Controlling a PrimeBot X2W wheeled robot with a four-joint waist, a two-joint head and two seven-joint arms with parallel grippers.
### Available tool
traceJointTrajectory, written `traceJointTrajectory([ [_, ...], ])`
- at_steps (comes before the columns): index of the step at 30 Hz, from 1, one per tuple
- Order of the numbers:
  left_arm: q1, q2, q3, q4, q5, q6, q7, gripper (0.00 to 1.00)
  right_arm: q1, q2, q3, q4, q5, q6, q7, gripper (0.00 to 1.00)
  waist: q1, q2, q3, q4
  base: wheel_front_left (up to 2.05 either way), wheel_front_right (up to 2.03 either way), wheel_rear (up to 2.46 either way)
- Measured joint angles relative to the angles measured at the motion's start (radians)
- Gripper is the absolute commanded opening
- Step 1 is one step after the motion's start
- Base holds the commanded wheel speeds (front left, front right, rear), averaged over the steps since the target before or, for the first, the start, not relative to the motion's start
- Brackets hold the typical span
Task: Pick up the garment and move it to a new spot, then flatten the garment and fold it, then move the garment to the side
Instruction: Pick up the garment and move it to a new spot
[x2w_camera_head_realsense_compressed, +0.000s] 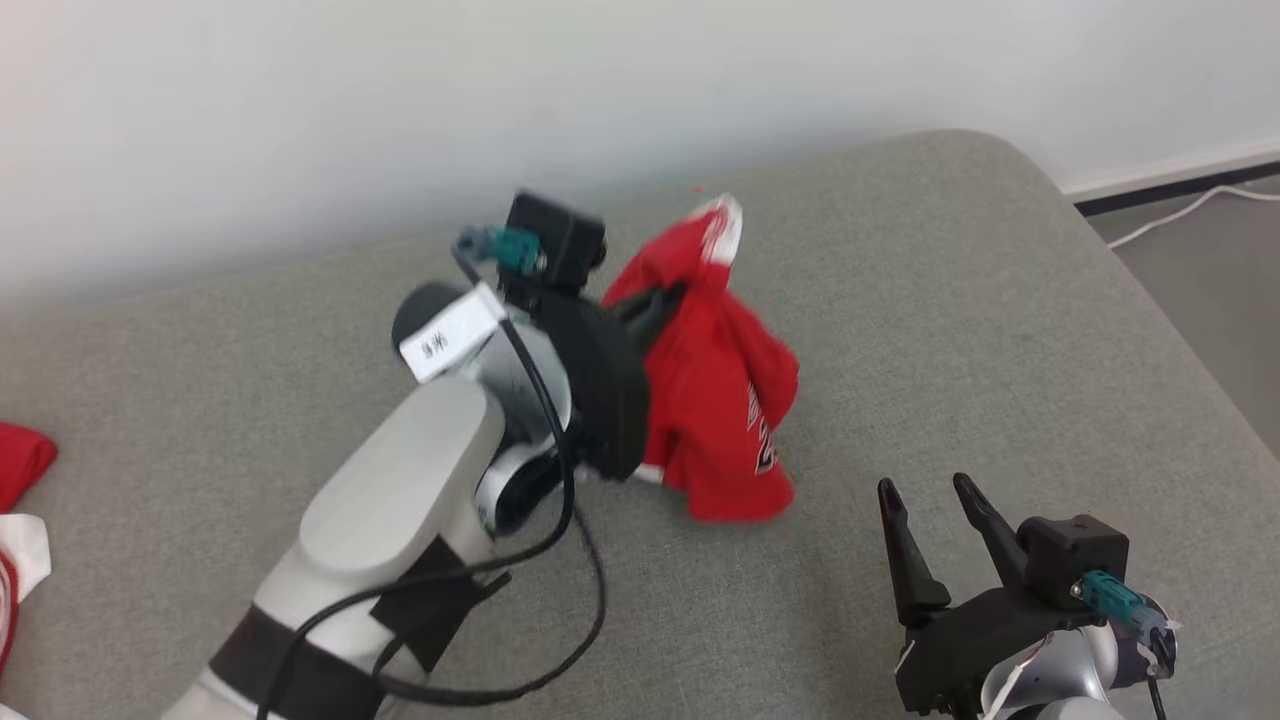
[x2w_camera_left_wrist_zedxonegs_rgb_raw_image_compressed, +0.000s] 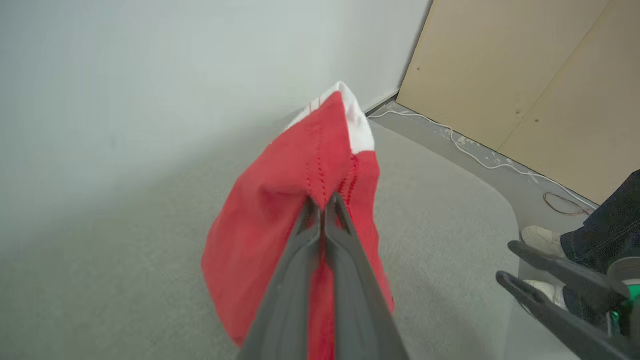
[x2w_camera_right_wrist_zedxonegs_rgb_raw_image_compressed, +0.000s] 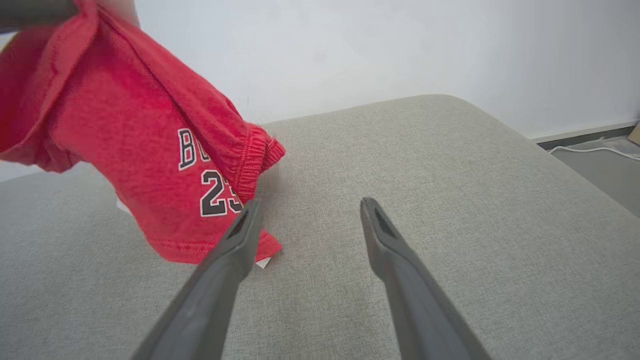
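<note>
The red garment (x2w_camera_head_realsense_compressed: 720, 400) is pinched at a seam by the clenched left jaws and hung over the middle of the grey cushion (x2w_camera_head_realsense_compressed: 1000, 300), probably for carrying elsewhere. The right jaws are held released at the near right, apparently ready to assist.

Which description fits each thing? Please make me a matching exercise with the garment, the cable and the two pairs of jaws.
Things:
1 garment
2 cable
3 left jaws
4 right jaws

Descriptions:
a open, holding nothing
b red with a white edge
c shut on the garment
d white, lying on the floor

Pairs: 1-b, 2-d, 3-c, 4-a.
</note>
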Motion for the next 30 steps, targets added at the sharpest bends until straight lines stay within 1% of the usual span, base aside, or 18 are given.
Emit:
traceJointTrajectory([
  [1, 0.016, 0.005, -0.011, 0.008, -0.001, -0.001, 0.000, 0.00, 0.004, 0.001, -0.002, -0.001, 0.001, 0.000, 0.000, 1.00, 0.0000, 0.0000, 0.007, -0.002, 0.00, 0.00, 0.00],
  [3, 0.047, 0.050, -0.049, 0.036, -0.001, -0.001, -0.009, 0.00, 0.005, 0.002, -0.007, -0.003, 0.006, 0.000, -0.001, 1.00, 0.0001, 0.0000, 0.027, -0.002, 0.00, 0.00, 0.00],
  [4, 0.053, 0.071, -0.066, 0.037, -0.001, -0.001, -0.009, 0.45, 0.005, 0.002, -0.010, -0.004, 0.006, 0.000, -0.001, 1.00, 0.0001, 0.0001, 0.033, 0.000, 0.00, 0.00, 0.00],
  [5, 0.059, 0.091, -0.080, 0.040, 0.000, -0.001, -0.009, 1.00, 0.005, 0.002, -0.013, -0.005, 0.006, 0.000, -0.003, 1.00, 0.0001, 0.0000, 0.038, 0.003, 0.00, 0.00, 0.00],
  [8, 0.065, 0.127, -0.084, 0.071, 0.002, -0.001, -0.010, 1.00, 0.003, 0.003, -0.022, -0.007, 0.007, 0.000, -0.009, 1.00, 0.0001, 0.0001, 0.049, 0.018, 0.00, 0.00, 0.00],
  [12, 0.071, 0.173, -0.037, 0.104, 0.013, 0.000, -0.043, 1.00, -0.002, 0.004, -0.030, -0.003, 0.007, 0.000, -0.009, 1.00, 0.0001, 0.0001, 0.059, 0.046, 0.00, 0.00, 0.00],
  [14, 0.084, 0.190, -0.012, 0.116, 0.011, 0.008, -0.067, 1.00, -0.010, 0.005, -0.031, 0.001, 0.007, 0.000, -0.010, 1.00, 0.0001, 0.0001, 0.062, 0.061, 0.00, 0.00, 0.00],
  [15, 0.092, 0.193, 0.007, 0.119, 0.007, 0.023, -0.087, 1.00, -0.015, 0.005, -0.032, 0.003, 0.007, 0.000, -0.010, 1.00, 0.0001, 0.0001, 0.063, 0.068, 0.00, 0.00, 0.00],
  [16, 0.101, 0.196, 0.024, 0.118, 0.000, 0.027, -0.109, 1.00, -0.017, 0.005, -0.034, 0.005, 0.007, 0.000, -0.010, 1.00, 0.0001, 0.0000, 0.063, 0.075, 0.00, 0.00, 0.00],
  [22, 0.171, 0.205, 0.054, 0.090, -0.010, 0.037, -0.211, 1.00, -0.015, 0.007, -0.053, 0.025, 0.014, 0.000, -0.018, 1.00, 0.0001, 0.0000, 0.052, 0.117, 0.00, 0.00, 0.00],
  [24, 0.201, 0.207, 0.069, 0.080, -0.022, 0.047, -0.244, 1.00, -0.015, 0.007, -0.054, 0.029, 0.014, 0.000, -0.018, 1.00, 0.0001, 0.0001, 0.044, 0.128, 0.00, 0.00, 0.00],
  [26, 0.241, 0.205, 0.092, 0.062, -0.044, 0.071, -0.285, 1.00, -0.012, 0.009, -0.058, 0.032, 0.014, 0.000, -0.019, 1.00, 0.0001, 0.0001, 0.033, 0.138, 0.00, 0.00, 0.00],
  [30, 0.346, 0.208, 0.164, 0.030, -0.075, 0.149, -0.368, 1.00, 0.014, 0.010, -0.075, 0.036, 0.014, 0.000, -0.028, 1.00, 0.0001, 0.0001, 0.008, 0.155, 0.00, 0.00, 0.00],
])
